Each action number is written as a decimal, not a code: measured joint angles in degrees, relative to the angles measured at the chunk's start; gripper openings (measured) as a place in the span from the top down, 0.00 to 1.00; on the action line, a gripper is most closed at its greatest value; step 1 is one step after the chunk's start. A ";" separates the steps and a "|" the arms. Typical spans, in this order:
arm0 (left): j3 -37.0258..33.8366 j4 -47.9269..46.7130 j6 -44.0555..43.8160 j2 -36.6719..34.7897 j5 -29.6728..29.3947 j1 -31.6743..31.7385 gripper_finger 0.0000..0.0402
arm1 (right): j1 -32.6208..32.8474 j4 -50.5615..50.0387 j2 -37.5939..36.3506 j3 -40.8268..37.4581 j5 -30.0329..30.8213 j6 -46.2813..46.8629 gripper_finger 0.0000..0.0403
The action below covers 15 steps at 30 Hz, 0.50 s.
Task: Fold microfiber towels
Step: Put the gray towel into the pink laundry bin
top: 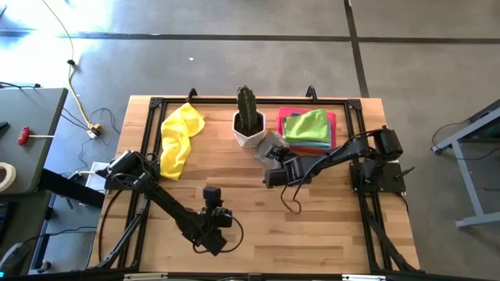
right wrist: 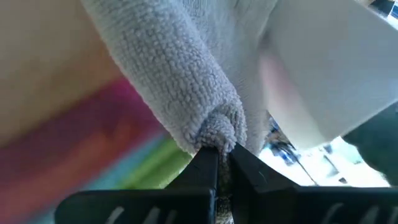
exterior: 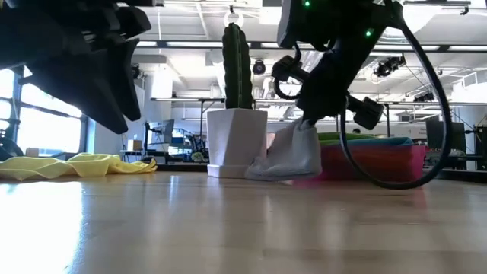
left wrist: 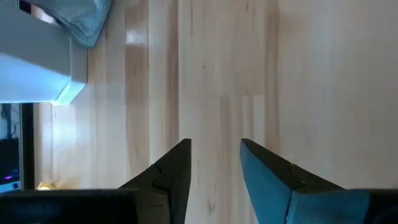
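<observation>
I'm seeing bright daylight glaring off the floor (top: 234,19) overhead; ceiling lights are backlighting my low view, and the right wrist background is blurring.

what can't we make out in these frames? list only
- How many towels are stacked in the pink tray: the high view shows the green towel on top and blue edges under it, and in the low view the tray wall hides the rest.
- Grey towel: its full extent; the right hand, shut on it, and that arm cover it from above.
- Yellow towel: whether it is folded; it lies bunched.
- Left hand: open, and the left wrist view shows mostly bare table past it.
</observation>
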 joint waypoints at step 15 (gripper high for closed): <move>-0.02 -3.97 2.05 -0.58 -4.29 2.91 0.69 | -6.56 -11.96 -10.34 0.09 1.85 2.23 1.00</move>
